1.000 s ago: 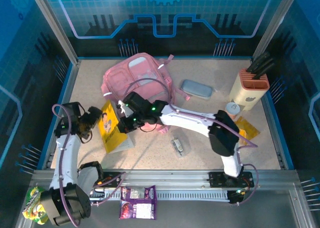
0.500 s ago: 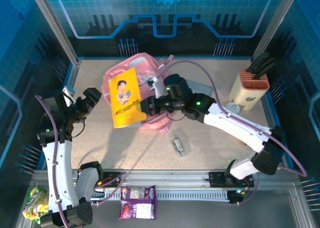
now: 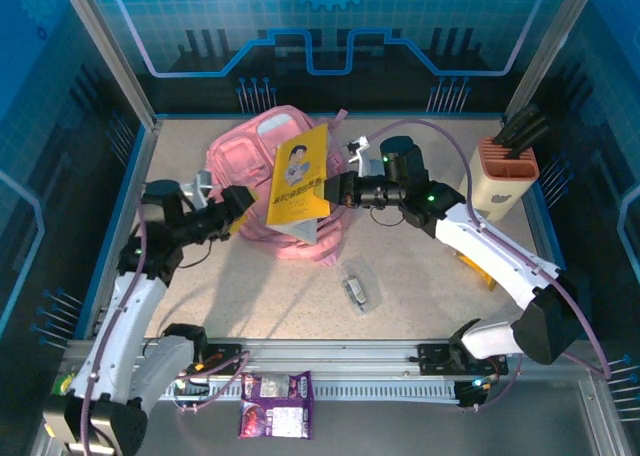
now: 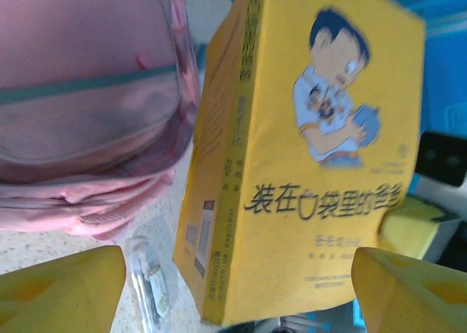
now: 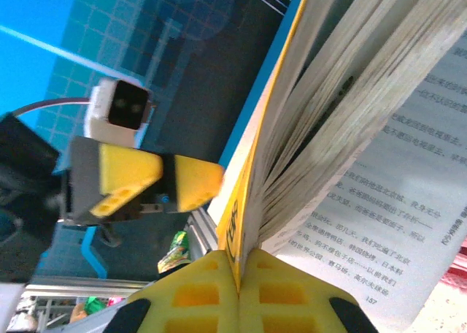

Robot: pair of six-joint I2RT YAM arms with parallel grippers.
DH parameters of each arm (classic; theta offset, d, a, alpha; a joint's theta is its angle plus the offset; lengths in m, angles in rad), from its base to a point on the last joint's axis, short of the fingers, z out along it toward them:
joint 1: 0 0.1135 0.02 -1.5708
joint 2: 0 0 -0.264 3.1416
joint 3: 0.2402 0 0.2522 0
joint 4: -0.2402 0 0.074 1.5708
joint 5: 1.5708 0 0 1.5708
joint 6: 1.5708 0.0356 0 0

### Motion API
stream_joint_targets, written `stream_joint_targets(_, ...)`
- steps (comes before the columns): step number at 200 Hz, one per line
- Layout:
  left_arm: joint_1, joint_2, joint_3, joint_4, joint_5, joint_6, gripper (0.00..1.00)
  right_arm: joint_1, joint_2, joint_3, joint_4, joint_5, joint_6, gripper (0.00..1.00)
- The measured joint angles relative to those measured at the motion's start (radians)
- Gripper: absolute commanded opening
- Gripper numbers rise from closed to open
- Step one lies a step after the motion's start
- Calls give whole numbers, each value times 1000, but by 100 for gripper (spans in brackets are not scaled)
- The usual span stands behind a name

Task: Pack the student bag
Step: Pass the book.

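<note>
The left arm's fingers (image 4: 58, 289) stand wide apart with nothing held, and the left gripper (image 3: 240, 198) hovers just beside the left flank of the student bag (image 3: 235, 161). The bag lies on the counter (image 3: 420, 306) toward the back, left of centre. Whether anything is inside it cannot be told. A yellow book (image 3: 300, 176) with a cartoon boy on its cover hangs tilted over the bag's right half, outside the bag. The right gripper (image 3: 335, 191) holds the book by its right edge, and the fingers (image 5: 197, 296) are clamped on the cover while the pages fan loose. A small clear packet (image 3: 357, 291) lies on the counter nearer the arms. At the far right, a knife block (image 3: 505, 171) holds dark-handled knives (image 3: 525, 131) upright in its slots.
</note>
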Motion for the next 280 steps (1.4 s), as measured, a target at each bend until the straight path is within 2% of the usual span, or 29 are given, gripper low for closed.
stream_joint_targets(45, -121, 129, -19, 206, 5, -50, 70, -35, -8, -45, 90, -89, 46, 0)
stream_joint_targets(76, -161, 146, -21, 314, 4, -76, 53, -75, -7, -90, 127, -126, 69, 0)
stream_joint_targets(132, -198, 195, -21, 386, -36, -105, 22, -131, 12, -123, 171, -168, 85, 0)
stream_joint_targets(142, -204, 203, -21, 395, -45, -107, 15, -138, 15, -124, 169, -175, 84, 8)
stream_joint_targets(150, -209, 209, -20, 402, -51, -109, 10, -142, 15, -127, 169, -178, 80, 18)
stream_joint_targets(170, -217, 215, -19, 412, -60, -124, 3, -151, 15, -131, 155, -178, 64, 36)
stream_joint_targets(177, -219, 215, -19, 419, -60, -129, 1, -158, 14, -132, 145, -178, 58, 45)
stream_joint_targets(191, -226, 215, -19, 443, -61, -138, 0, -171, 8, -140, 120, -177, 43, 65)
stream_joint_targets(207, -245, 215, -14, 465, -60, -151, 0, -187, -7, -162, 93, -172, 34, 81)
stream_joint_targets(222, -277, 215, -8, 481, -61, -158, 0, -201, -14, -176, 79, -166, 40, 88)
stream_joint_targets(254, -340, 240, 22, 520, -64, -169, 0, -203, -5, -203, 133, -198, 88, 94)
stream_joint_targets(269, -351, 253, 33, 539, -72, -174, 0, -201, 5, -212, 182, -219, 130, 94)
stream_joint_targets(280, -351, 254, 33, 545, -86, -174, 0, -200, 10, -215, 211, -233, 154, 89)
